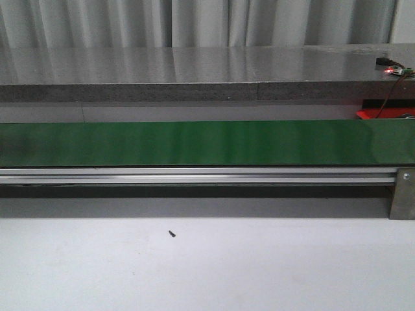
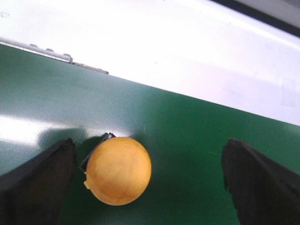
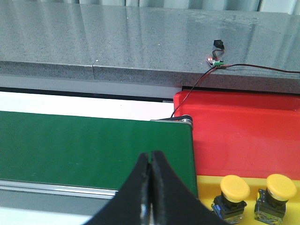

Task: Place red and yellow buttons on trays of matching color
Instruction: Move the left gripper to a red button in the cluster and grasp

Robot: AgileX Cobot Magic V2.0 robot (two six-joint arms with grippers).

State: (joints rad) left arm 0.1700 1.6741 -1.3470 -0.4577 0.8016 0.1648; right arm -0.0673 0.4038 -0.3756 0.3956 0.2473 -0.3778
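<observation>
**Yellow button framed for pick-up on the belt**

In the left wrist view, a yellow button (image 2: 118, 170) is seen lying on the green belt (image 2: 187, 136), low in the frame and left of centre; the left gripper (image 2: 150, 180) is spread wide around it, with the left-hand finger (image 2: 40, 180) just beside the cap and the other finger well apart from it; nothing is held yet. The step in hand is judged to be the grasp of this button; it would be done well if the gripper were shifted so the button sits midway between the fingers before closing, and if the fingers were brought low enough to catch the body under the cap rather than the rounded cap alone, from which a slip could be expected.

In the right wrist view, the right gripper (image 3: 151, 187) is pressed closed on nothing, at the bottom centre of the frame; a red tray (image 3: 243, 126) is shown at the right, and at the lower right two yellow buttons (image 3: 234, 187) stand on a yellow tray (image 3: 205, 180). Neither tray's contents nor the belt button can be made out in the front view, where only the bare belt (image 1: 194, 142) across the middle and a sliver of red at the right edge are shown; neither gripper appears there.
</observation>
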